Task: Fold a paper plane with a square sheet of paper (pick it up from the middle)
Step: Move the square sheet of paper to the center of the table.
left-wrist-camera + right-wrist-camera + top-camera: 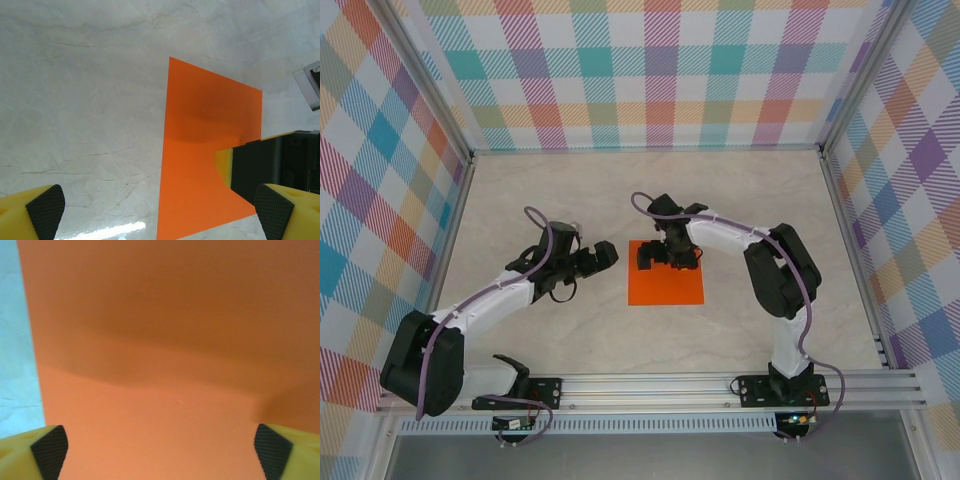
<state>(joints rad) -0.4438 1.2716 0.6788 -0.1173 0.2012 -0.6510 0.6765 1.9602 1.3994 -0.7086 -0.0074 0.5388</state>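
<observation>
Top view first: the bright orange square sheet of paper (668,288) lies flat at the centre of the frame on the pale marbled table (520,200), and it is unfolded, with no crease to be seen. The right gripper (657,256) sits above the sheet's upper half, its arm curling in from the right side of the frame. The left gripper (604,256) is just beside the sheet's left edge, over bare table and not over the paper. Colourful plaid walls (640,70) close in the top and both sides, and an aluminium rail (650,385) runs along the bottom.

Over to the left wrist view: the left gripper (159,212) has its jaws spread wide, with black textured pads (46,211) in the bottom corners and nothing between them. The sheet (200,135) fills the centre and right of the frame, its left edge running straight down the middle. The right gripper (272,165), black with a yellow finger, shows at the right edge, low over the paper and casting a shadow on it.

Right wrist view now: the right gripper (160,450) is also spread wide, its pads far apart at the bottom corners. Orange paper (165,340) covers nearly everything below it, with a strip of table (15,340) at the left. I cannot tell whether the fingers touch the sheet.
</observation>
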